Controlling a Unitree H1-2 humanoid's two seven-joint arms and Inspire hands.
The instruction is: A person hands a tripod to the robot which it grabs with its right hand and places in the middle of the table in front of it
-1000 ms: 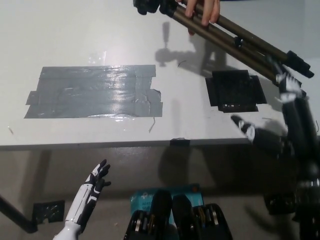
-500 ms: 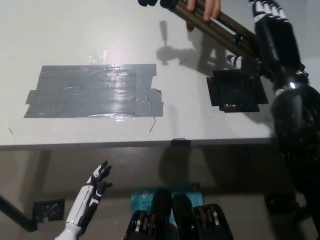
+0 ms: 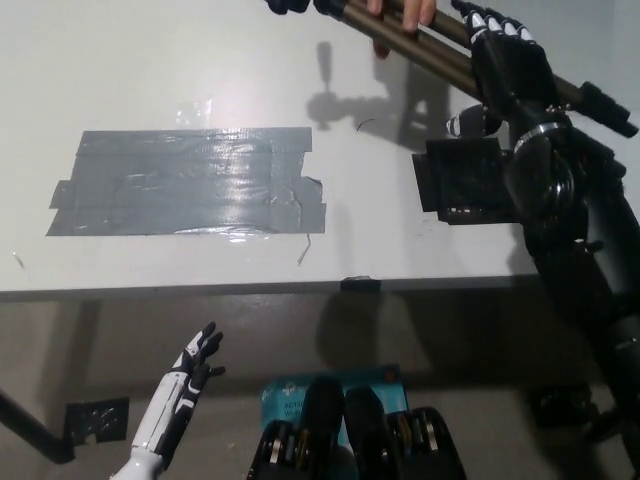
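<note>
White table [image 3: 150, 60] bearing a wide grey tape patch [image 3: 190, 185] left of centre. Folded tripod [image 3: 435, 52] slanting in the air over the far right corner, black right hand [image 3: 505, 60] laid across its legs with the grip impossible to tell, above a black patch [image 3: 465, 180] near the right edge. Person's hand [image 3: 405, 10] clasping the tripod's upper end at the far edge; white left hand [image 3: 190, 365] open and empty, low off the near edge at left.

A matt white table top [image 3: 150, 80] fills the upper part of the view. On it lies a broad rectangular patch of grey duct tape [image 3: 185, 183], shiny with glare. Right of that patch is a smaller black square tape patch [image 3: 460, 180]. Below the grey patch, past the table's front edge, is dull grey-brown floor [image 3: 100, 340]. On the floor, below-left of the patch, are a small black tape scrap [image 3: 97, 418] and a dark slanted table leg [image 3: 30, 437].
</note>
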